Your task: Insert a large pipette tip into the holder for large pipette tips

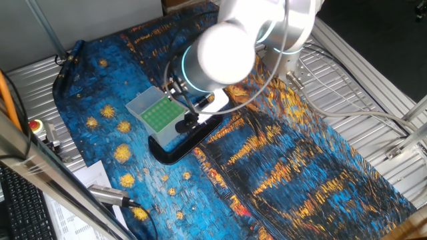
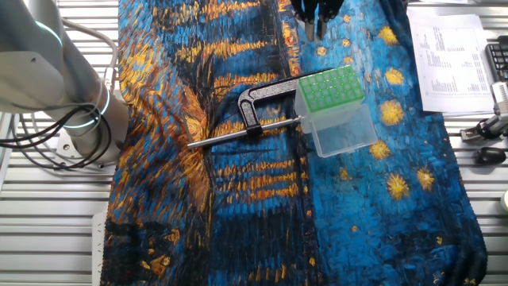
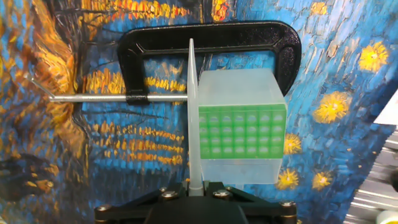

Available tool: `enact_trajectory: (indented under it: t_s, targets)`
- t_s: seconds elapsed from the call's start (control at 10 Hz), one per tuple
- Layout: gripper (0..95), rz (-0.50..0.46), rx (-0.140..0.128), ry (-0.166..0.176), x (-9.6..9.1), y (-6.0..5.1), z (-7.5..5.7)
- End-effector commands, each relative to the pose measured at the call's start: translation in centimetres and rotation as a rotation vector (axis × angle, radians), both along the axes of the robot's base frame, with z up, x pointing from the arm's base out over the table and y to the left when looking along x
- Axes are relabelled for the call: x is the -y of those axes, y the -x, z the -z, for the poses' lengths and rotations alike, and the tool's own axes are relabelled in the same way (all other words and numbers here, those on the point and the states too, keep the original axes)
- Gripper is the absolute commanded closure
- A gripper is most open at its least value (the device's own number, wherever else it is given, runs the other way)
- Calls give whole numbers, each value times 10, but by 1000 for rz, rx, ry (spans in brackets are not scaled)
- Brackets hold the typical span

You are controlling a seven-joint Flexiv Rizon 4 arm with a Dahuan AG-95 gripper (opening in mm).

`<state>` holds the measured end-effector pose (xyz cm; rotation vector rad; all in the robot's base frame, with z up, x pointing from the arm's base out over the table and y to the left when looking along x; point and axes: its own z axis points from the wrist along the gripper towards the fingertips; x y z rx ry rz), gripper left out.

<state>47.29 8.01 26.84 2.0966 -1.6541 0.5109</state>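
Transport step in hand: my tool (image 3: 195, 186) grips the large pipette tip (image 3: 193, 112) (point outward), left of the holder (image 3: 242, 127); next, align over a green-grid hole.

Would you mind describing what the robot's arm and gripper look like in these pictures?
The arm is built of rounded glossy white-to-silver segments, with a glowing cyan light ring at a joint. Grey and black cables loop around its base in the other fixed view. The gripper is dark, with thin metal fingers; in the hand view its black body shows silver screw heads along the edge.
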Motion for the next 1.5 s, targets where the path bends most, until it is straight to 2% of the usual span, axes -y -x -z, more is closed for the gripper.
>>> enact_trajectory:
  t_s: [0.1, 0.2, 0.3, 0.4, 0.5, 0.6, 0.8, 0.9, 1.0, 1.2, 1.4, 1.5]
  targets:
    - [950, 131, 113, -16, 0, 0, 0]
    - [950, 126, 119, -2, 0, 0, 0]
    - [950, 102, 114, 32, 3, -3, -4]
    - [950, 75, 99, 64, 9, -12, -15]
    - [950, 62, 93, 81, 12, -16, -19]
    - [950, 31, 74, 112, 20, -26, -30]
    - [950, -9, 63, 142, 32, -31, -34]
    - [950, -21, 73, 159, 45, -32, -34]
    - [950, -24, 74, 155, 54, -33, -33]
    - [950, -42, 80, 189, 62, -33, -32]
    - [950, -26, 85, 176, 66, -32, -29]
    - [950, 25, 71, 123, 66, -32, -29]
